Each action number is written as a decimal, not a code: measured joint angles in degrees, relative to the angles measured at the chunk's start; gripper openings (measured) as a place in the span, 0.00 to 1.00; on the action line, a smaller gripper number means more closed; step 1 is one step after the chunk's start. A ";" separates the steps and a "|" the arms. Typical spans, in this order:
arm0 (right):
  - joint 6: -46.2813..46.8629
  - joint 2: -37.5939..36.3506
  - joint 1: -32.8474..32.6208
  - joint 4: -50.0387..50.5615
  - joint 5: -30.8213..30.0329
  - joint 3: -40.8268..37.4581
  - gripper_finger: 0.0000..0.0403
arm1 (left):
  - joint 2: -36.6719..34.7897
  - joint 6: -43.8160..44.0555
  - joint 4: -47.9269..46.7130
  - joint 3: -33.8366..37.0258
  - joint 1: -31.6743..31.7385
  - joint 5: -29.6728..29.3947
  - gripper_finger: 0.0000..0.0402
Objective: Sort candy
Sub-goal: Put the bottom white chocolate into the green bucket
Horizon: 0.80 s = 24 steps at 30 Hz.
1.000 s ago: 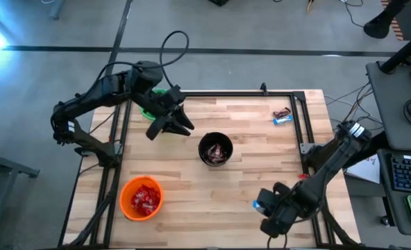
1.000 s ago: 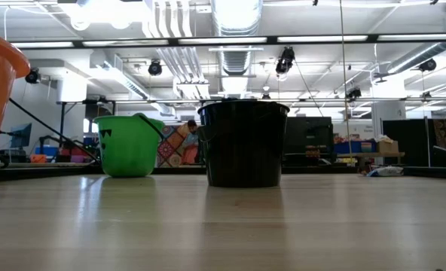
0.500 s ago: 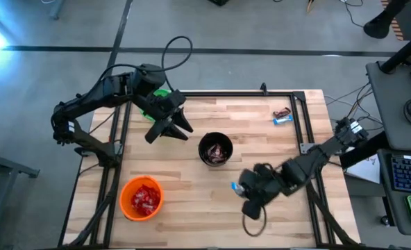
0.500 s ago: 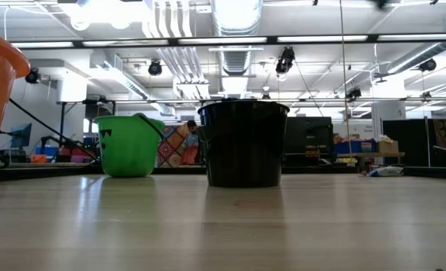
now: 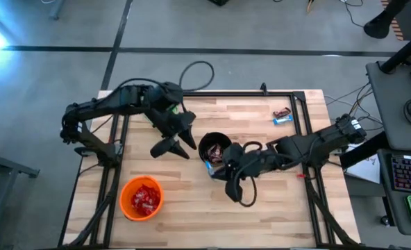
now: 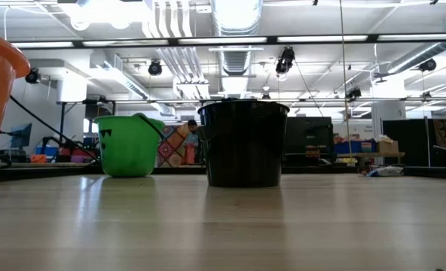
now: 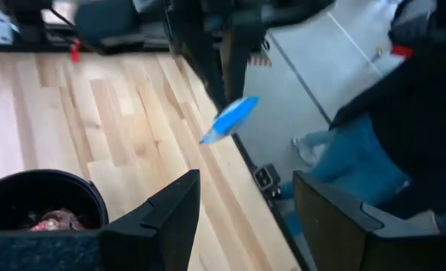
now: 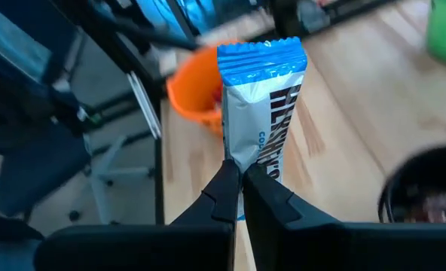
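My right gripper (image 5: 215,168) is shut on a blue-and-white candy bar (image 5: 209,165) just beside the near rim of the black cup (image 5: 216,148), which holds dark-wrapped candy. My left gripper (image 5: 176,142) hangs open just left of the black cup and touches nothing. The left wrist view shows the held candy bar (image 7: 229,120) farther off, beyond the open fingers. The orange cup (image 5: 142,198) holds red candy. A dark brown candy (image 5: 282,112) and a blue-and-white candy (image 5: 282,120) lie flat at the far right. The green cup (image 6: 129,145) shows in the low view; the left arm hides it from above. My right gripper pinches the blue-and-white candy bar by one end (image 8: 242,162) between its two fingers (image 8: 224,188). The rest of the bar (image 8: 264,90) sticks out past the fingertips. The fingers point slantwise down toward the table's left. The bar is lifted clear of the table.
A black metal frame (image 5: 299,118) borders the wooden table (image 5: 261,222). The left arm's cable (image 5: 195,69) loops over the far edge. Bare wood lies along the near edge and the right half. The three cups stand upright in the low view, the black cup (image 6: 243,143) in the middle.
My right arm has swung from the near right corner toward the table's left and far side, carrying the blue-and-white candy bar up beside the black cup. My left gripper has moved from beside the green cup toward the near edge and the black cup.
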<state>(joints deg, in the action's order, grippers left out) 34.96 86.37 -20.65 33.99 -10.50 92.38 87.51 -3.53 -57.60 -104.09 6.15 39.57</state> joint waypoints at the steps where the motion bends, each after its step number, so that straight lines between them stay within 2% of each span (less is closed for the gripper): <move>1: -0.49 0.00 0.26 -1.16 0.00 0.22 0.02 | 0.49 -0.91 -0.31 0.00 -0.28 0.05 0.48; 11: -1.73 0.00 1.29 -6.83 1.53 0.32 0.02 | 3.86 -6.69 -0.16 0.00 -0.87 1.89 0.48; 18: -2.11 0.00 2.20 -7.77 1.86 0.32 0.02 | 4.96 -7.67 4.11 0.00 -0.87 3.70 0.48; 24: -2.25 1.04 2.97 -8.14 2.18 0.32 0.02 | 5.10 -7.31 8.37 -0.02 -0.87 8.00 0.48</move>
<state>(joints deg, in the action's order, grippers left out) 32.71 87.41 -17.68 25.85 -8.32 92.71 92.62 -10.85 -49.24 -104.12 5.28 47.57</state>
